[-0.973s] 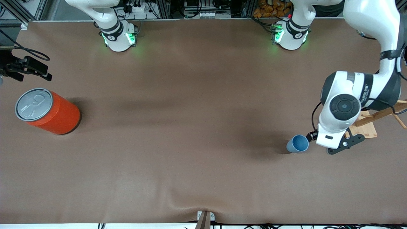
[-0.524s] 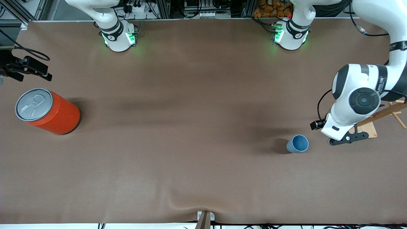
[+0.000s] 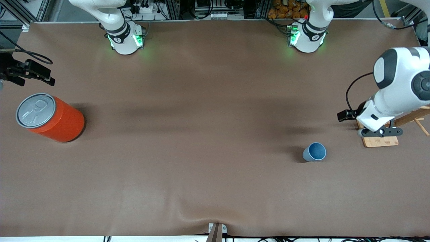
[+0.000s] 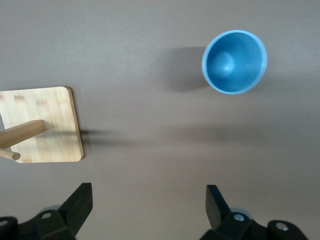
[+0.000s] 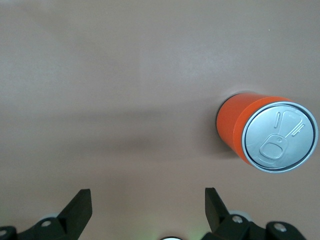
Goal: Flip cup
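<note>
The cup [image 3: 314, 152] is a small light-blue tumbler standing upright on the brown table, mouth up, its darker blue inside [image 4: 234, 61] showing. My left gripper [image 4: 148, 199] is open with nothing between its fingers. It hangs over the table beside the cup, toward the left arm's end, and is apart from the cup. In the front view the left gripper [image 3: 379, 131] is over a wooden stand's base. My right gripper [image 5: 147, 197] is open and empty too, high over bare table near the orange can [image 5: 267, 136].
A big orange can [image 3: 50, 117] with a grey pull-tab lid stands at the right arm's end. A wooden stand with a flat base [image 3: 381, 141] [image 4: 42, 125] sits near the left arm's end. My black right gripper juts in above the can.
The left arm has drawn away from the cup toward its own end of the table, and is now over the wooden stand. The cup has stayed upright in place.
</note>
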Controlling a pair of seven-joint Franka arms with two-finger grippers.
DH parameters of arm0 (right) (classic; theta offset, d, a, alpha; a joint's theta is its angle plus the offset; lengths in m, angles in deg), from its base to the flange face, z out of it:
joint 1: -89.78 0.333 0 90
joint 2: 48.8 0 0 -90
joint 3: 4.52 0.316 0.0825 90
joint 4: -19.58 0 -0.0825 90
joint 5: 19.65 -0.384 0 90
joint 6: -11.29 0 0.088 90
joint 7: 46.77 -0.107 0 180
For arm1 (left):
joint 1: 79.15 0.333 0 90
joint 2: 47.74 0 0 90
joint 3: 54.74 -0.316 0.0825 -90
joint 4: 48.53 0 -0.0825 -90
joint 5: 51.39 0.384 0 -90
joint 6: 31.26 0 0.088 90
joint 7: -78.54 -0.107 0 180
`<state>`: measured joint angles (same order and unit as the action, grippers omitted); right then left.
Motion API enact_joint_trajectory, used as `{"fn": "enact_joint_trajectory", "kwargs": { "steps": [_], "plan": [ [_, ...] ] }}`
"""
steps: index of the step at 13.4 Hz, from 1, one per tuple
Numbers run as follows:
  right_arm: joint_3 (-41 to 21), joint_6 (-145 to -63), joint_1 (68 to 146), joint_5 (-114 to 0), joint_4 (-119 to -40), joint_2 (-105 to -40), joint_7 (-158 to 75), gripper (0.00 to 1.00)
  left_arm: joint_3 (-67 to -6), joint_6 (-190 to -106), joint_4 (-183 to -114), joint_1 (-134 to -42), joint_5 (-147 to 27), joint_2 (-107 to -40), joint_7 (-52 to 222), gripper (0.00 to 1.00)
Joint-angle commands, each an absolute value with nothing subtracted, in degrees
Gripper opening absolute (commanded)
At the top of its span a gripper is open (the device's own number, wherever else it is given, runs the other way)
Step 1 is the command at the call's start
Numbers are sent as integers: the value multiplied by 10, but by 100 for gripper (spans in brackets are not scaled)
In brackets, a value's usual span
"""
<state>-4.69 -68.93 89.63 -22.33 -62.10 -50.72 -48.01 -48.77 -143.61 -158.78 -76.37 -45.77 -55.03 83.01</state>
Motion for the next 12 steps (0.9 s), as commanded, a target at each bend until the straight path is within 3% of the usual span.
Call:
{"fn": "enact_joint_trajectory", "kwargs": {
  "steps": [1, 5, 12],
  "plan": [
    [-50, -689, 898, -233, -620, -507, -474, 100, -473, -1421, -1573, -763, -466, -522, 821, 100],
    [-50, -692, 896, -233, -633, -503, -474, 100, -473, -1287, -1430, -762, -465, -541, 814, 100],
    [-51, -711, 896, -234, -661, -485, -474, 100, -473, -1229, -1387, -762, -467, -500, 814, 100]
  ]
}}
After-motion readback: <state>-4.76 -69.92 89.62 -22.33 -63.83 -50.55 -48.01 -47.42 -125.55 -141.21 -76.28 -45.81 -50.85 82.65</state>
